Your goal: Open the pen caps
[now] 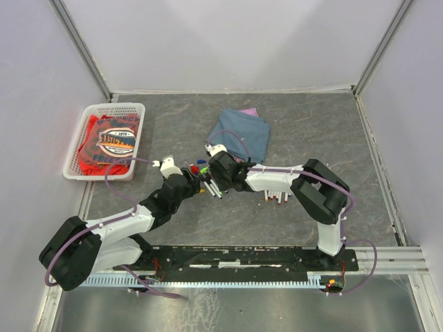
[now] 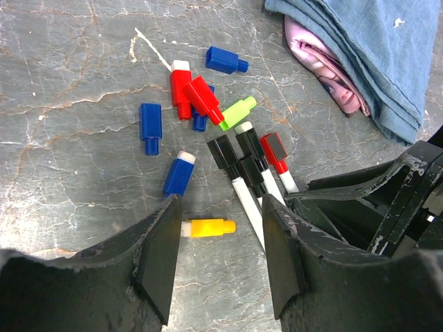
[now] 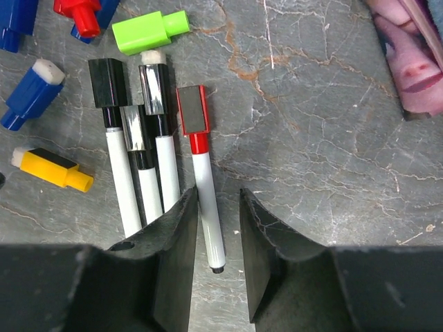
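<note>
Though perhaps eight caps (image 2: 149, 124) lie loose, four pens (image 3: 208, 207) are capped.

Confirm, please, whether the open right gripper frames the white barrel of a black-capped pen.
Not quite: the right wrist view shows the open right gripper framing the white barrel of the red-capped pen; the black-capped pens lie beside it.

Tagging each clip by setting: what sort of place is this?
Probably a lab robot cell: white panel walls enclose a grey stone-pattern tabletop, with a black mounting rail at its near edge.
</note>
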### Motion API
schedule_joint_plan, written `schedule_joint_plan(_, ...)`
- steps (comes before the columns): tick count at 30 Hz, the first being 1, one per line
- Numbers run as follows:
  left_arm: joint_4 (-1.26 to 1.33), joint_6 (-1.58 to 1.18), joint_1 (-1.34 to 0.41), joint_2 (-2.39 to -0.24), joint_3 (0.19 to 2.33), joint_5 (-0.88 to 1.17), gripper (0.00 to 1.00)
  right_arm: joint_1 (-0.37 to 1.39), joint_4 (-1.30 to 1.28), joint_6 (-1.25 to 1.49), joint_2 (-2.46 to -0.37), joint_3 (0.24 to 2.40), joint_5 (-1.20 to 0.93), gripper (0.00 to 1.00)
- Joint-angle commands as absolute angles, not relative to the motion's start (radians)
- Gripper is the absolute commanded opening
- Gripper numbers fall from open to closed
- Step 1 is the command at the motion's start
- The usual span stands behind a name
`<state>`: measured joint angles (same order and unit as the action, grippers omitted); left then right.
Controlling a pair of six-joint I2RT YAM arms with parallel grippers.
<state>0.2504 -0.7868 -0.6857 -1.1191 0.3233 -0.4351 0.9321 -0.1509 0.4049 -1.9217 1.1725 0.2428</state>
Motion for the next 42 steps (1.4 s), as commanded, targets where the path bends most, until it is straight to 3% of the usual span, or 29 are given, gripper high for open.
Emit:
schedule_joint_plan(1,0.311,-0.758,-0.684,-1.108,0.330,-0.439,0.56,0.944,-0.167,0.392,-1.951,1.199,0.230,0.36)
schedule_joint_plan(15,0.333,-0.790,-0.684,-1.124,0.358,-0.374,0.57,0.954,-0.179,0.428,-1.895,1.131,0.253,0.01)
schedule_joint_plan(28,0.429,-0.846,-0.683,-1.222,0.409,-0.218,0.58,0.953,-0.078,0.456,-1.675,1.013,0.144,0.01)
schedule_joint_plan(42,0.554,-0.952,-0.668,-1.289,0.394,-0.139,0.57,0.953,0.004,0.492,-1.586,0.950,0.039,0.01)
